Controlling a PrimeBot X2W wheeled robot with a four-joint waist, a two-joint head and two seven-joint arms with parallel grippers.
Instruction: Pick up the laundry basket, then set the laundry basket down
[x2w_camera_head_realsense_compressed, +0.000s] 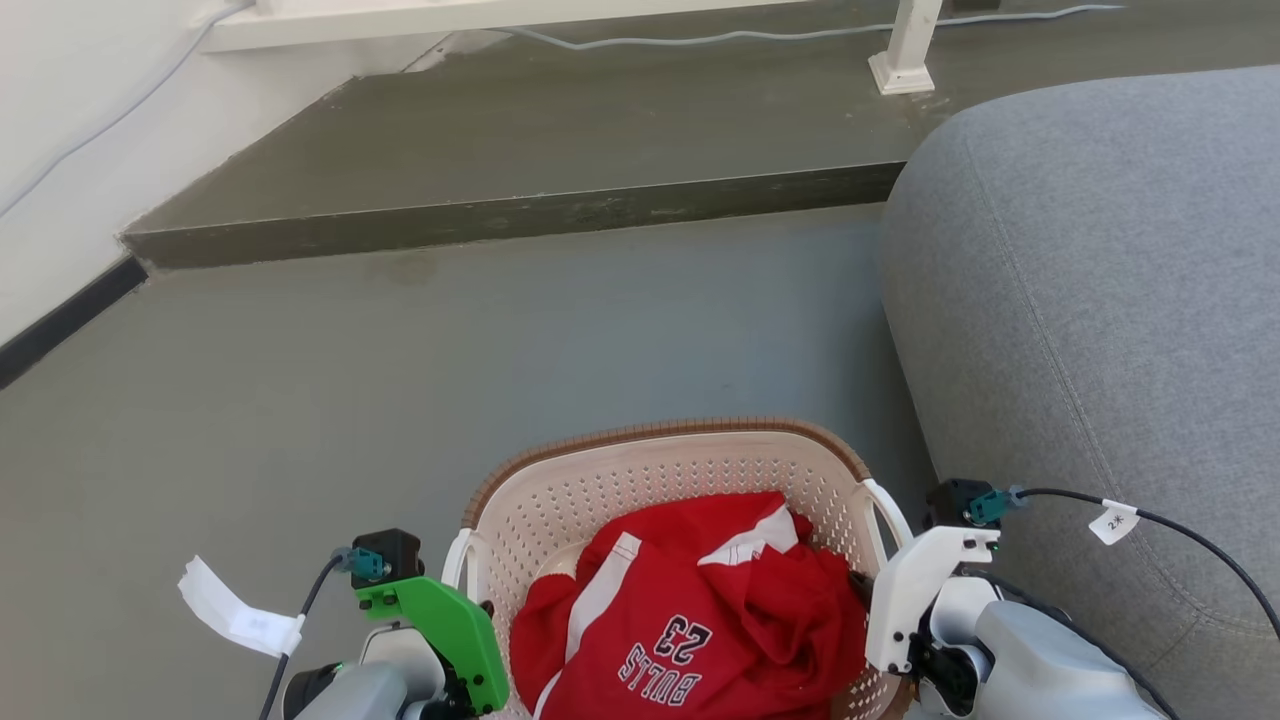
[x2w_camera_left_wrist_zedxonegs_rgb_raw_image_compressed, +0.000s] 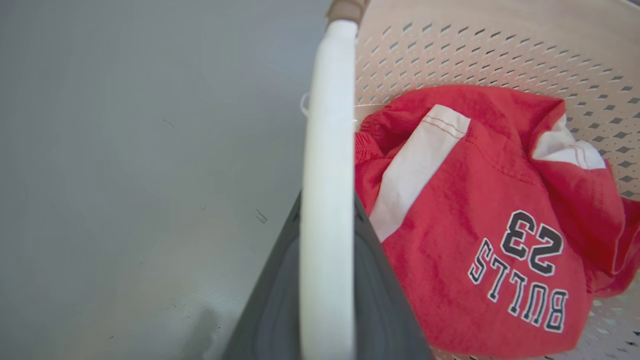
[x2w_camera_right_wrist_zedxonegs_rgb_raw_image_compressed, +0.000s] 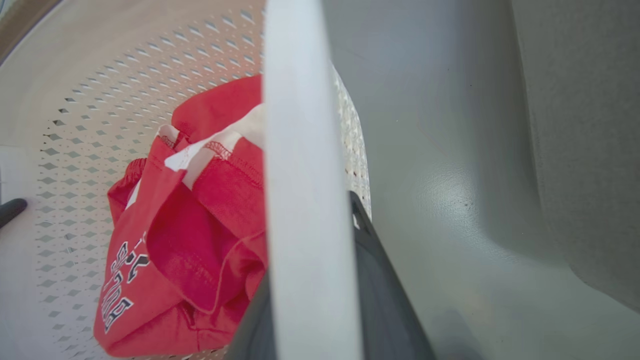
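Both grippers are clamped on the laundry basket (x2w_camera_head_realsense_compressed: 560, 480), one on each white side handle. The basket is just beside the grey sofa (x2w_camera_head_realsense_compressed: 1100, 300), over the grey floor (x2w_camera_head_realsense_compressed: 400, 380). I cannot tell whether its base rests on the floor or hangs just above it.

The left gripper (x2w_camera_left_wrist_zedxonegs_rgb_raw_image_compressed: 327, 210) holds the far handle (x2w_camera_left_wrist_zedxonegs_rgb_raw_image_compressed: 327, 125), on the side of the basket away from the sofa. In the left wrist view the white bar runs up between the two dark fingers (x2w_camera_left_wrist_zedxonegs_rgb_raw_image_compressed: 275, 300), which press against it from both sides with no gap showing. The right gripper (x2w_camera_right_wrist_zedxonegs_rgb_raw_image_compressed: 312, 240) holds the near handle (x2w_camera_right_wrist_zedxonegs_rgb_raw_image_compressed: 300, 125), on the side toward the sofa. Its fingers (x2w_camera_right_wrist_zedxonegs_rgb_raw_image_compressed: 385, 300) close narrowly on that bar in the same way. In the head view a green mount (x2w_camera_head_realsense_compressed: 450, 625) sits on the wrist away from the sofa and a white mount (x2w_camera_head_realsense_compressed: 915, 590) on the wrist next to it.

The basket has cream perforated walls and a brown woven-look rim (x2w_camera_head_realsense_compressed: 660, 432). Inside lies a crumpled red garment (x2w_camera_head_realsense_compressed: 700, 620) with white stripes and the print "BULLS 23", covering most of the bottom.

A paper tag (x2w_camera_head_realsense_compressed: 235, 610) hangs from the cable of the arm away from the sofa. Another tag (x2w_camera_head_realsense_compressed: 1113, 522) lies on the sofa's side, on the other arm's cable. Past the sofa's far end a raised dark step (x2w_camera_head_realsense_compressed: 520, 215) crosses the floor, with a white post (x2w_camera_head_realsense_compressed: 905, 50) standing on it and a grey cable (x2w_camera_head_realsense_compressed: 700, 38) trailing along it.
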